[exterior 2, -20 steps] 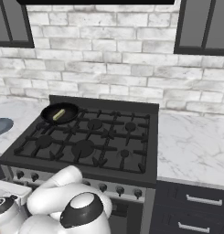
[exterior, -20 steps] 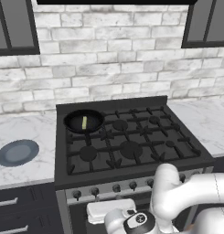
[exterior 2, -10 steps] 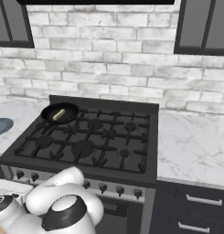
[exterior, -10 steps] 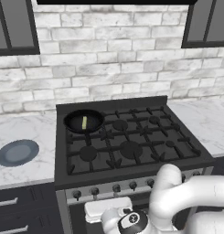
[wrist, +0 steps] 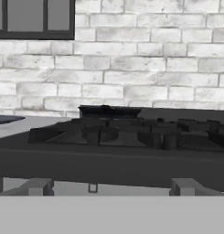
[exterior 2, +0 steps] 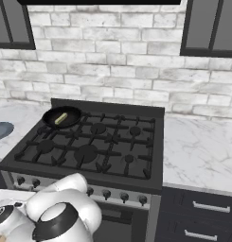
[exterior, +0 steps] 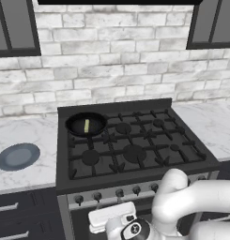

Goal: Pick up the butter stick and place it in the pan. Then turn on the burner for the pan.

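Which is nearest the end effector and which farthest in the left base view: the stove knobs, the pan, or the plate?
1. The stove knobs, on the stove's front panel right above the end effector low in front.
2. The plate, on the left counter.
3. The pan, on the back left burner, with the butter stick in it.

The pan (exterior: 86, 124) is showing a dark, glossy inside, with the butter (exterior: 87, 125) lying in it matt and pale. The stove (exterior: 135, 176) is looking like matt black metal, its grates (exterior 2: 89, 142) cast and rough. The counter (exterior 2: 198, 151) is gleaming as smooth veined marble; the wall (exterior: 111, 70) is looking like rough whitewashed brick.
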You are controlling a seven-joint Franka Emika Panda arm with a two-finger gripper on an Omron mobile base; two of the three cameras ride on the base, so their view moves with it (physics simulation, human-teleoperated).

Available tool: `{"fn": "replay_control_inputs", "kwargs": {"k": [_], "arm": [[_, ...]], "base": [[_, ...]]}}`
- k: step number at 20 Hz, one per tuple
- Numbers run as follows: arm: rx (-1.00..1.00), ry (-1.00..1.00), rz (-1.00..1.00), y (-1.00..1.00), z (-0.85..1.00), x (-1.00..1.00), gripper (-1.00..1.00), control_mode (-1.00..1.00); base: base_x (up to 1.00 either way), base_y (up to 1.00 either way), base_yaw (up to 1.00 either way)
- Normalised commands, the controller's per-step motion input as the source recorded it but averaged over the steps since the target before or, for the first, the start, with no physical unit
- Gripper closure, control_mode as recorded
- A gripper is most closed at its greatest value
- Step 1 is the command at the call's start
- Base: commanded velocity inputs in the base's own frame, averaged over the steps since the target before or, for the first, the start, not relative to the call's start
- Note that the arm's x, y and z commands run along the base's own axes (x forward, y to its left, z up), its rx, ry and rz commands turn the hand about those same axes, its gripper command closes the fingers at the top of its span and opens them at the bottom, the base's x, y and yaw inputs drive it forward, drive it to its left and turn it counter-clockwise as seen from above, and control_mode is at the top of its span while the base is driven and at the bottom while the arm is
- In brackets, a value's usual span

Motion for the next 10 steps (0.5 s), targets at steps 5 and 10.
{"fn": "replay_control_inputs", "kwargs": {"k": [5,10], "arm": [[0.05,-0.07,0.03,-0.05,-0.19,0.18,-1.0,-1.0],[0.06,-0.06,0.02,0.0,-0.18,0.27,-1.0,-1.0]], "base": [[0.0,0.0,0.0],[0.0,0.0,0.0]]}}
